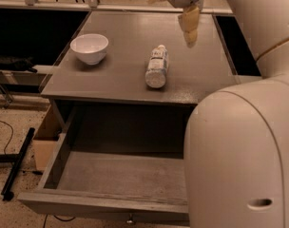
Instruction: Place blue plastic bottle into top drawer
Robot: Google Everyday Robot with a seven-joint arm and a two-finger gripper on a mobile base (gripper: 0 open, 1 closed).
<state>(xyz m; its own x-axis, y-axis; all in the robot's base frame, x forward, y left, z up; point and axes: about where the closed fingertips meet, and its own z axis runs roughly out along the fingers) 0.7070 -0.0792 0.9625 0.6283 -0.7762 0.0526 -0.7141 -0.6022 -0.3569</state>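
Note:
The blue plastic bottle [157, 66] lies on its side on the grey cabinet top [120, 80], white cap pointing away from me. Below it the top drawer [106, 204] is pulled out wide, its inside bare, with a small round knob [130, 219] on its front. My gripper [188, 30] hangs above the cabinet top, up and to the right of the bottle and apart from it, holding nothing. My arm's big white body [239, 156] hides the drawer's right part.
A white bowl [89, 47] stands at the cabinet top's left side. A cardboard box [45, 141] sits on the floor left of the drawer, with a black bar and cable beside it. Dark openings flank the cabinet.

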